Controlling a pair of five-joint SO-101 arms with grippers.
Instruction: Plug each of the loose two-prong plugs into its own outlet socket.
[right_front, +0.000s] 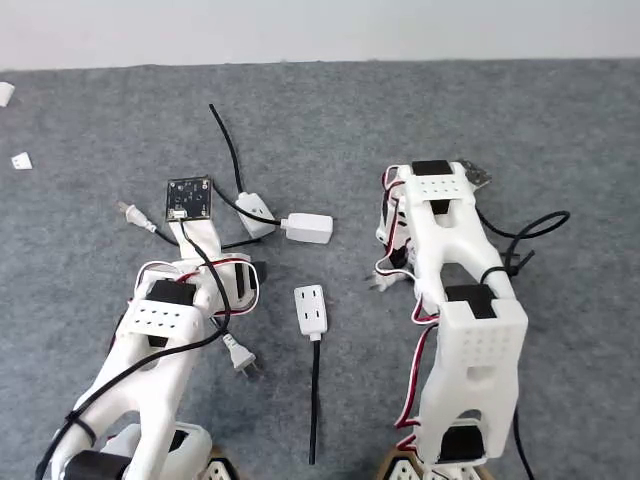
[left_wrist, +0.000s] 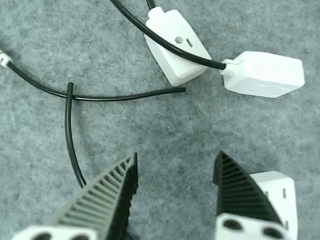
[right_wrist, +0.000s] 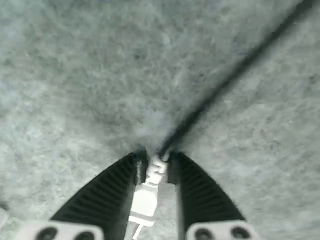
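Right gripper (right_wrist: 156, 162) pinches 1 white plug (right_wrist: 146, 197) at its cord end, low over grey carpet (right_wrist: 75, 75). Left gripper (left_wrist: 175, 162) hangs open near 1 outlet socket (left_wrist: 285, 195). Risk: this narrow pinch may let the plug twist and miss its socket.

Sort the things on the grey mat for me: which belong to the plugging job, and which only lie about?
Job:
near outlet; far outlet; outlet beside it; far plug; plug by the left arm; held plug in the right gripper.

Lying about:
white scrap at the mat's edge; second white scrap.
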